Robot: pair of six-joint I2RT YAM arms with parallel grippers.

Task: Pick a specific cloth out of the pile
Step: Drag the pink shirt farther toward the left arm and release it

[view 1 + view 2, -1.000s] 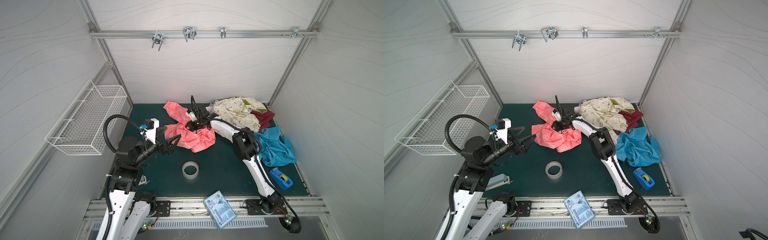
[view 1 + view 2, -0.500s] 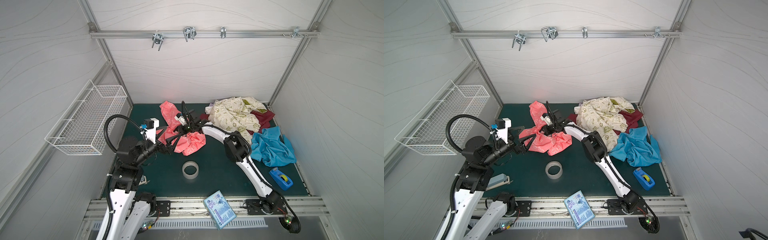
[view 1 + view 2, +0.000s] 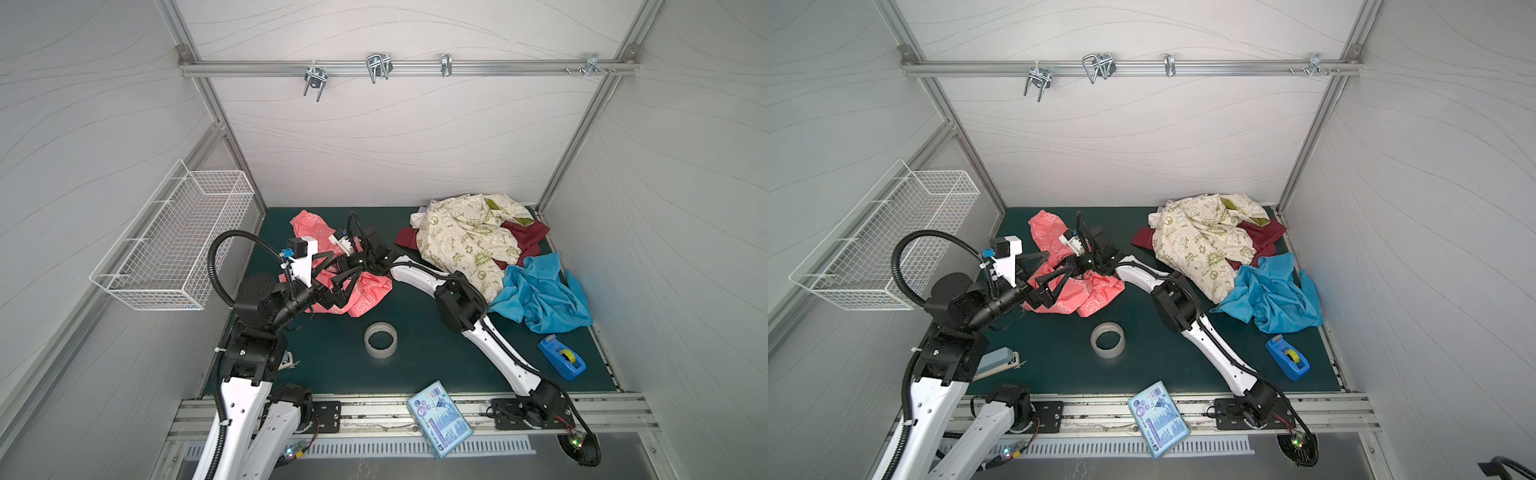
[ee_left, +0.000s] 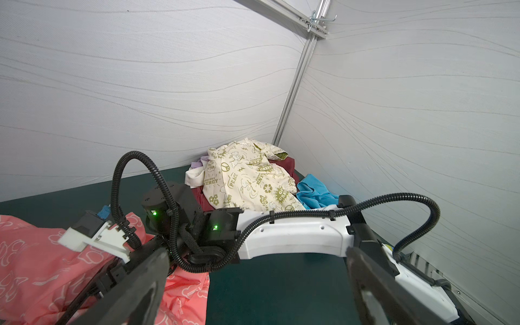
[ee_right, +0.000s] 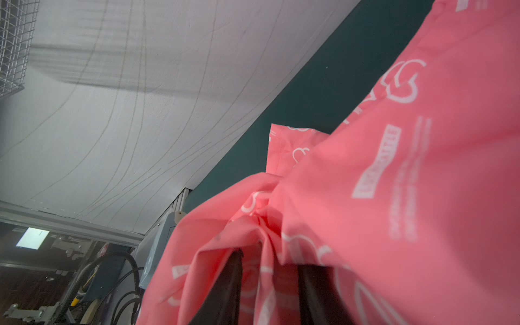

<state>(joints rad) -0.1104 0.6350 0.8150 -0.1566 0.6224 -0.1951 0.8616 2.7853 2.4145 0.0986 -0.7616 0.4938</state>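
Note:
The coral-pink cloth [image 3: 370, 293] [image 3: 1096, 291] with white doodles lies crumpled on the green mat left of centre, apart from the pile [image 3: 461, 241] [image 4: 247, 180] of cream, maroon and blue cloths at the back right. My right gripper [image 5: 270, 281] [image 3: 1069, 268] reaches across to the left and is shut on a bunched fold of the cloth [image 5: 422, 168]. My left gripper [image 4: 257, 259] [image 3: 345, 268] is open, with nothing between its fingers. It sits well above the cloth [image 4: 33, 261] and the right arm's wrist.
A tape roll [image 3: 380, 338] stands in front of the cloth. A blue tape dispenser [image 3: 561, 361] is at the front right, a booklet [image 3: 439, 417] on the front rail, a stapler [image 3: 996, 361] at the front left. A wire basket [image 3: 174, 245] hangs on the left wall.
My right gripper has dragged the coral-pink cloth to the left, away from the pile. It now lies well below my open left gripper, which has hardly moved.

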